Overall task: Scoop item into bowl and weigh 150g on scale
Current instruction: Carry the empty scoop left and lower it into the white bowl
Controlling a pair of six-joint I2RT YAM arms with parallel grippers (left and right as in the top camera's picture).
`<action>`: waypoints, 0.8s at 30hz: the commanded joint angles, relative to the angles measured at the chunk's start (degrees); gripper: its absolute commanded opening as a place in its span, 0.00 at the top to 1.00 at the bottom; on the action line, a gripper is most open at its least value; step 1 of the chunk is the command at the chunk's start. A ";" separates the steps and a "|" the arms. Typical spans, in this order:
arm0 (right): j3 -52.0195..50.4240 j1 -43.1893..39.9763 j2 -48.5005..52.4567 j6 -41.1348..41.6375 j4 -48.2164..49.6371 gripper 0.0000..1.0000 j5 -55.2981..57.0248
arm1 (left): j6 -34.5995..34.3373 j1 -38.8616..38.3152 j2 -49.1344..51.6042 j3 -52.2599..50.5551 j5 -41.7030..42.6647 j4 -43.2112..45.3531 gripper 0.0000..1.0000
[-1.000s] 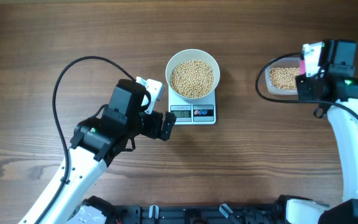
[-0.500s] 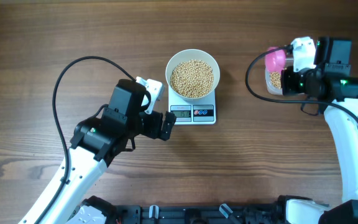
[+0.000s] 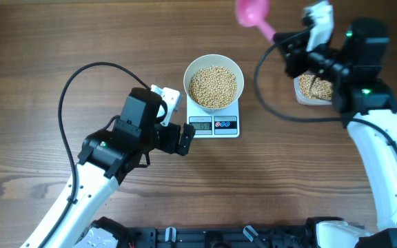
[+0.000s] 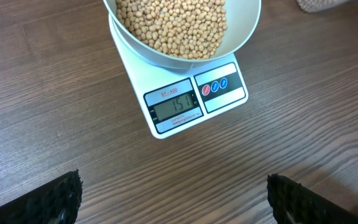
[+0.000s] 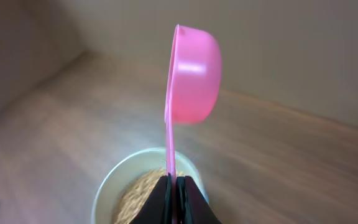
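White scale | label SF-400 | reads 151 | bowl of beans

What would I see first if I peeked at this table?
The bright pink scoop, pinched by its handle in the right gripper, up over the table's far right side. Then the white bowl full of beans, sitting on the scale in the middle.

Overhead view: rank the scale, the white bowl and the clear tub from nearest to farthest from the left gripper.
Measured from the left gripper:
1. the scale, right beside it, with the display end closest.
2. the bowl, sitting on the scale, further back.
3. the clear tub, far off toward the view's right side.
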 commanded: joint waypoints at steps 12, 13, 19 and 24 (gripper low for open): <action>0.68 13.51 8.07 -24.26 -10.16 0.96 18.03 | 1.14 -0.15 0.22 0.24 0.48 0.13 0.00; 0.66 13.51 8.41 -24.35 -10.82 0.96 18.08 | 1.14 -0.15 0.22 0.24 0.48 0.15 0.00; 0.31 13.51 9.88 -27.39 -11.96 0.96 18.08 | 1.14 -0.15 0.22 0.24 0.48 0.15 0.00; 0.09 13.51 11.76 -27.65 -11.96 0.96 18.05 | 1.14 -0.15 0.22 0.24 0.48 0.13 0.00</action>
